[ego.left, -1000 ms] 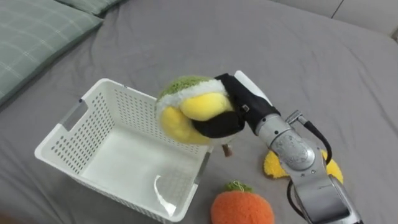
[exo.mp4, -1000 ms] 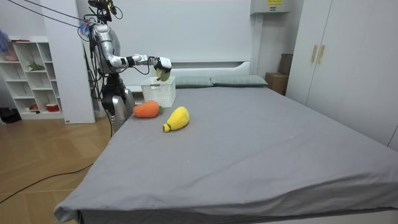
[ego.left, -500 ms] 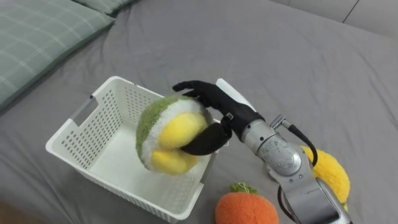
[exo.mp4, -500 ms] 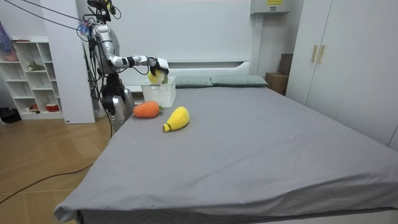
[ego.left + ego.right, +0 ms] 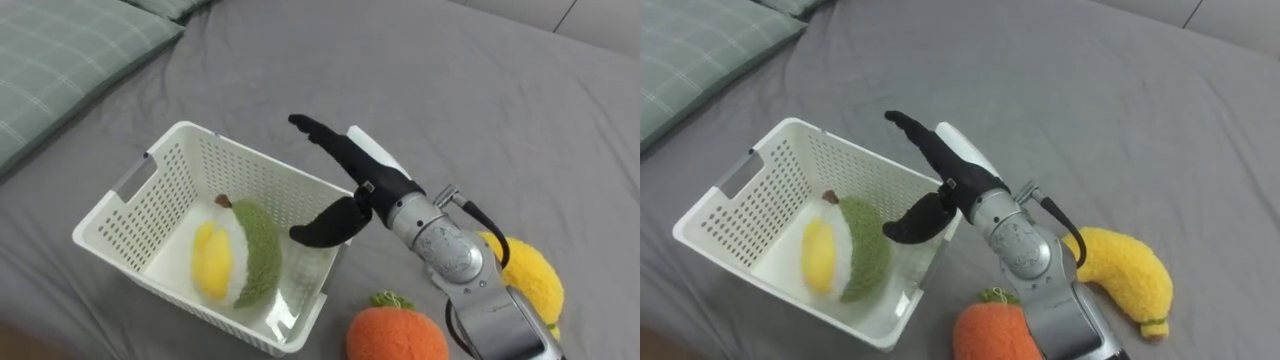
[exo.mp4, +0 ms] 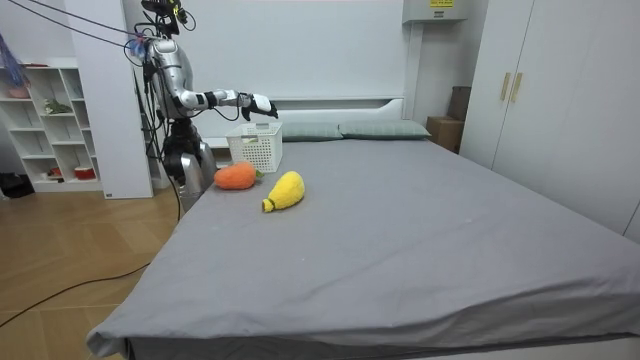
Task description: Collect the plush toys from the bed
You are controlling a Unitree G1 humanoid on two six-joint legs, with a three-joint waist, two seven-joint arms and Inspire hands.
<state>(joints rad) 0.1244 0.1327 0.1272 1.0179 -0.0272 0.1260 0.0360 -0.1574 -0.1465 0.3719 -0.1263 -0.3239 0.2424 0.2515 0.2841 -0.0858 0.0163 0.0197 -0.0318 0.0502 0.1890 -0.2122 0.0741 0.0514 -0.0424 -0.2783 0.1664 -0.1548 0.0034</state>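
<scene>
Right robot hand (image 5: 354,172) empty, fingers spread, over white basket (image 5: 262,160) rim; green-and-yellow plush toy (image 5: 236,266) lies inside.

grey bed (image 5: 520,90): white basket (image 5: 250,172), orange plush (image 5: 395,335), yellow plush (image 5: 530,278), pillow (image 5: 60,60)

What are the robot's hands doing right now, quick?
Right hand: open, holding nothing, above the white basket.
Left hand: cannot be told.
</scene>
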